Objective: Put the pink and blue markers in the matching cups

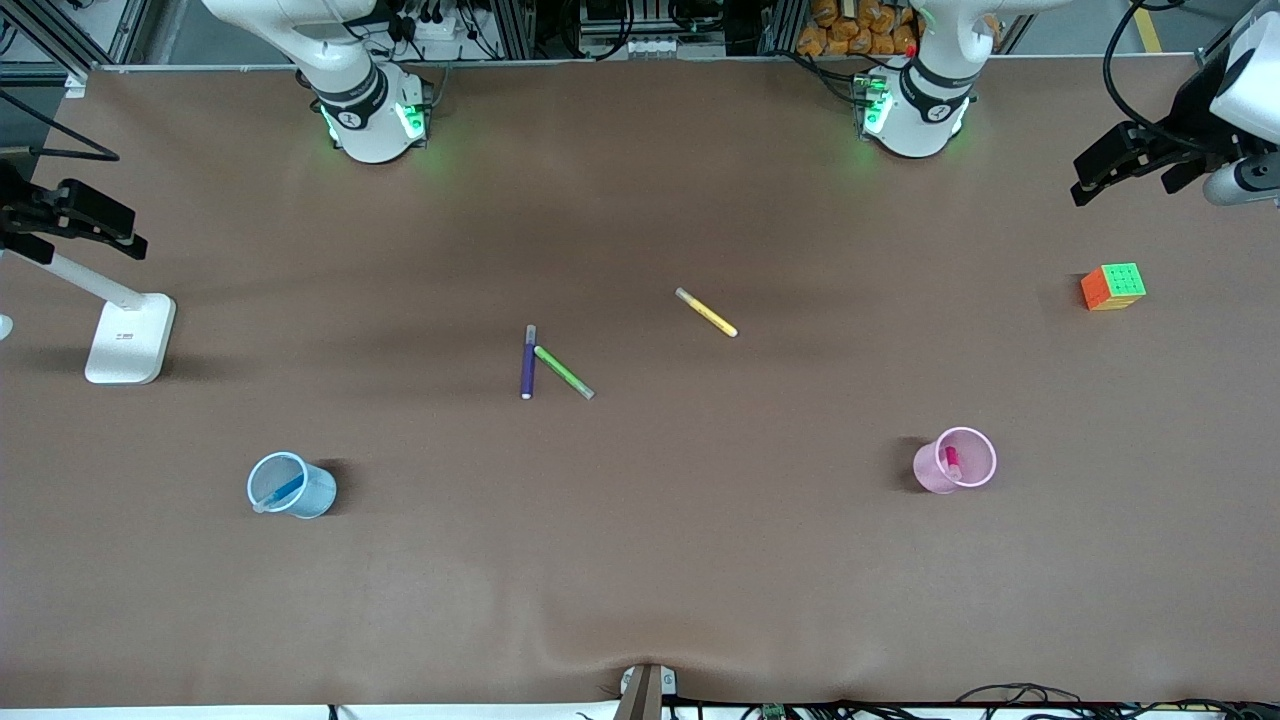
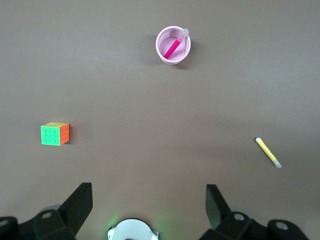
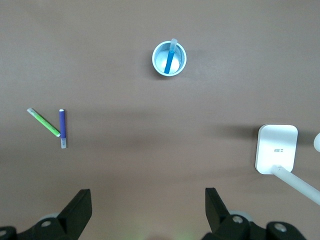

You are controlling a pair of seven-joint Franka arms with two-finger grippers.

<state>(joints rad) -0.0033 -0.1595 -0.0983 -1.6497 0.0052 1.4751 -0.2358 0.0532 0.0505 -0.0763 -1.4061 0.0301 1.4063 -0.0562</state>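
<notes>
The pink marker (image 1: 951,461) stands in the pink cup (image 1: 944,479) toward the table's (image 1: 700,560) left-arm end. The blue marker (image 1: 284,490) leans in the blue cup (image 1: 318,495) toward its right-arm end. Both sit nearer the front edge than the 3 loose markers mid-table. The left gripper (image 2: 149,205) and right gripper (image 3: 148,207) hang high over the ends, jaws wide, holding nothing.

Both hands (image 2: 149,210) (image 3: 148,212) raised, open, empty.

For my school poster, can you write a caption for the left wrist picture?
Open left gripper high above a magenta-pink marker standing in its pale pink cup.
</notes>
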